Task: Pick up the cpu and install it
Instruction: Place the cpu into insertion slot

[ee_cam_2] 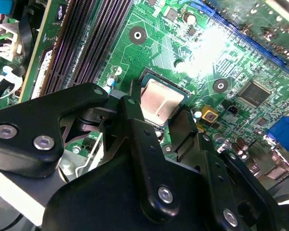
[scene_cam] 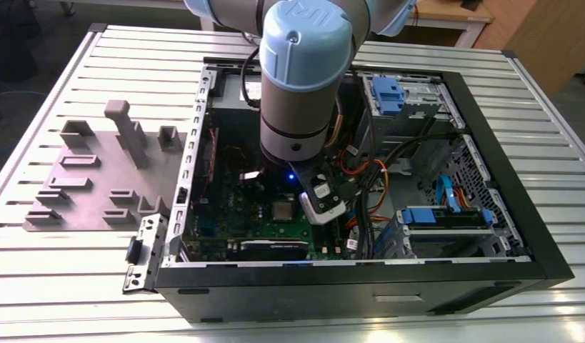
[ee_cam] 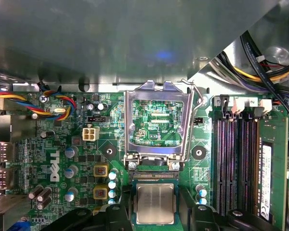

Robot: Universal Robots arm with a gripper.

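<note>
Reaching down into the open PC case (scene_cam: 368,293) on the slatted desk (scene_cam: 559,143), the arm held its gripper (scene_cam: 323,204) just over the green motherboard (ee_cam: 67,159). The cpu (ee_cam: 155,203) lay flat in the socket, silvery top up, square with the socket's black border. The second wrist view showed the same cpu (ee_cam_2: 160,102) between the two black fingers (ee_cam_2: 135,125). Fingers were still closed on the cpu: one against each side of it in the first wrist view. The silver socket frame (ee_cam: 129,125) stood flipped open just beside the cpu, board showing through its window. Memory slots (ee_cam: 236,163) ran alongside the socket. Grey holder blocks (scene_cam: 92,186) sat on the desk at the exterior view's left of the case, well apart from the gripper.
</note>
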